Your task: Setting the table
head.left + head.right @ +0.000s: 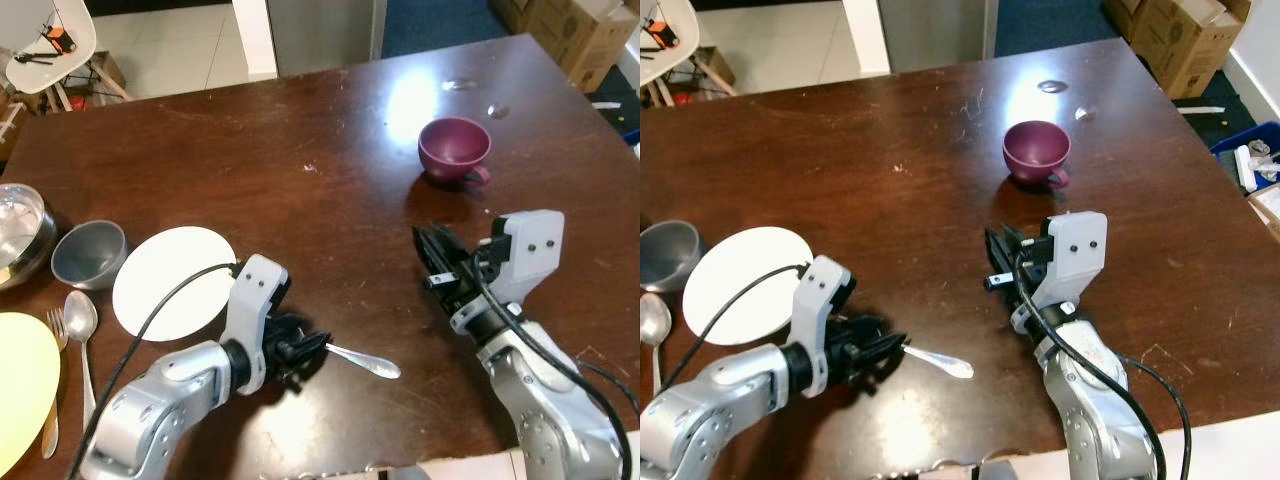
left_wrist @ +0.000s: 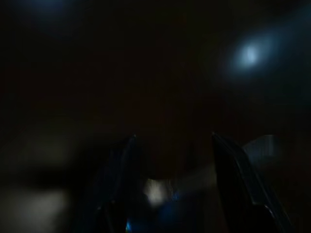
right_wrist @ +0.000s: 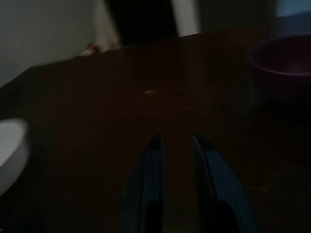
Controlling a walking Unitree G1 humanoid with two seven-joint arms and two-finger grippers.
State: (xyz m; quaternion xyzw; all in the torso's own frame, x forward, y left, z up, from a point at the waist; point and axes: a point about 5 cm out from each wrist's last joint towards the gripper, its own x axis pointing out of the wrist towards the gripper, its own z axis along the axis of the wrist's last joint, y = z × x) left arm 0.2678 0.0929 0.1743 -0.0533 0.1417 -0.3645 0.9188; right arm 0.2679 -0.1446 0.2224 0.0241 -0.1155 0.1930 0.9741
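A metal spoon (image 1: 367, 361) lies on the dark wooden table (image 1: 300, 150), to the right of a white plate (image 1: 172, 282). My left gripper (image 1: 308, 350) is low over the table at the spoon's head end. In the dark left wrist view its fingers (image 2: 121, 179) stand apart, with the pale handle (image 2: 194, 177) between them. My right gripper (image 1: 432, 262) hovers over bare table in front of a purple cup (image 1: 454, 148). Its fingers (image 3: 153, 160) are close together with nothing between them.
At the table's left edge sit a small grey bowl (image 1: 90, 252), a large steel bowl (image 1: 15, 232), a yellow plate (image 1: 20, 390), and a second spoon (image 1: 80, 315) beside a fork (image 1: 55, 325). A white chair (image 1: 50, 45) and cardboard boxes (image 1: 580, 30) stand beyond the table.
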